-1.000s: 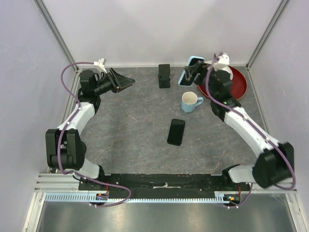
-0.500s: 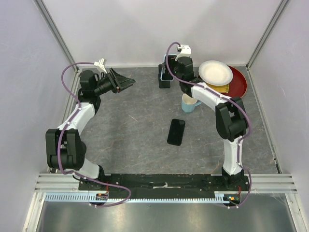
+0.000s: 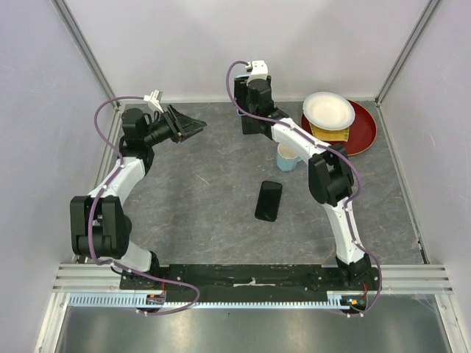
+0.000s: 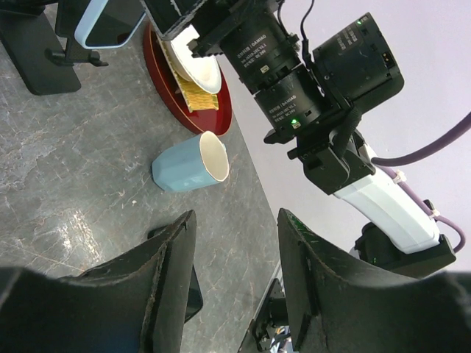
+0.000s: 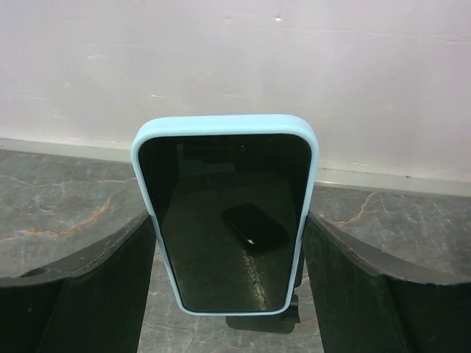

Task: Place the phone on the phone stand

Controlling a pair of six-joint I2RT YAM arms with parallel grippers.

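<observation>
My right gripper (image 5: 228,220) is shut on a phone in a light blue case (image 5: 224,213), holding it upright by its sides. It hangs just above the black phone stand (image 5: 261,322), whose base shows under the phone's lower edge. I cannot tell if they touch. In the top view my right gripper (image 3: 249,109) is at the back centre over the stand (image 3: 252,126). The left wrist view shows the phone (image 4: 103,22) by the stand (image 4: 37,55). My left gripper (image 3: 188,126) is open and empty at the back left.
A second black phone (image 3: 268,200) lies flat mid-table. A light blue mug (image 3: 288,156) stands right of the stand. A white plate (image 3: 329,110) sits on a yellow pad in a red dish (image 3: 362,131) at the back right. The back wall is close behind the stand.
My right arm has swung left with the phone, from over the red dish to above the stand at the back centre, uncovering the white plate. The left arm has not moved.
</observation>
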